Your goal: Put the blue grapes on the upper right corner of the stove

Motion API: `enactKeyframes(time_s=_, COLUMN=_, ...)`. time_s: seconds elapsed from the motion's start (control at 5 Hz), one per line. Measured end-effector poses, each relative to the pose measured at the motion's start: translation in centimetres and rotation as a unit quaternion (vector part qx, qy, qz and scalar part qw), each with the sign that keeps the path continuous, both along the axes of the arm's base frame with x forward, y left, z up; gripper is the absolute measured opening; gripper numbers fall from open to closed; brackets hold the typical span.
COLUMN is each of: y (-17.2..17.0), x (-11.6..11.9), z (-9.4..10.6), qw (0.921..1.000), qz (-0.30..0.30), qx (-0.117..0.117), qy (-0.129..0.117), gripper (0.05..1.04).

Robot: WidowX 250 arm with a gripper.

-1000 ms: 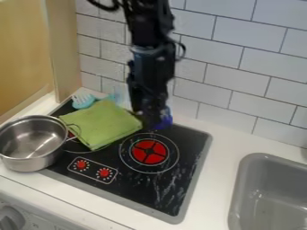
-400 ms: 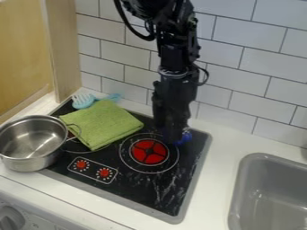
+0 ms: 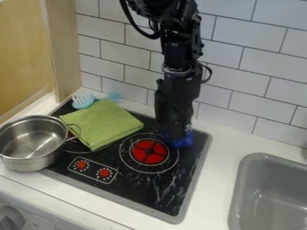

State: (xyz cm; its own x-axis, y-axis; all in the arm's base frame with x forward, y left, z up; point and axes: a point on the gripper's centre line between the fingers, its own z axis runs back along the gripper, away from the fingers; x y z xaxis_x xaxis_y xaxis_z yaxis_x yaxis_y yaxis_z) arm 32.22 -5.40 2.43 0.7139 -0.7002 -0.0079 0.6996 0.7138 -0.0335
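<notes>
1. Firstly, the white tiled wall (image 3: 264,63) stands behind the gripper (image 3: 178,140); directions here are as the camera sees them.
2. The white counter (image 3: 228,139) extends to the left and right of the gripper.
3. The black stove (image 3: 141,191), grey-edged, lies under the gripper and spreads to its left and toward the camera.
4. The black robot arm (image 3: 178,49) comes in from the top edge, directly above the gripper, which points downward. Whether the gripper is apart, together or clamped on the grapes cannot be determined.
5. The wooden panel (image 3: 24,54) is noted at far left, well apart from the gripper.
6. The grey sink (image 3: 240,175) is to the right of the gripper and nearer the camera.
7. The steel pot (image 3: 36,159), upright, is well to the gripper's left, at the stove's left side.
8. The green cloth (image 3: 102,123) lies on the stove, left of the gripper.
9. The red burner (image 3: 150,151) is just left of the gripper's tip.
10. The light blue brush (image 3: 83,100) lies beyond the cloth, far left of the gripper.
11. The blue grapes (image 3: 186,140) are at the gripper's tip, partly hidden by it, near the stove's upper right corner; contact with the surface cannot be confirmed.
12. Two red dials (image 3: 105,172) sit left of the gripper, nearer the camera.
</notes>
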Motion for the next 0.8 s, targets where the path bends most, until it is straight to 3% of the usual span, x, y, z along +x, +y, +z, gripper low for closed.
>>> enactKeyframes(time_s=0.2, y=0.1, x=0.0, z=-0.1, qw=1.0, qz=-0.003, qx=0.002, qy=0.0, gripper=1.019)
enactKeyframes(time_s=0.6, y=0.5, x=-0.2, z=0.7, qw=1.0, qz=-0.005, qx=0.0, qy=-0.008, gripper=0.999)
enactKeyframes(time_s=0.8, y=0.9, x=-0.6, z=3.1, qw=0.9994, qz=-0.003, qx=-0.004, qy=-0.035, gripper=0.999)
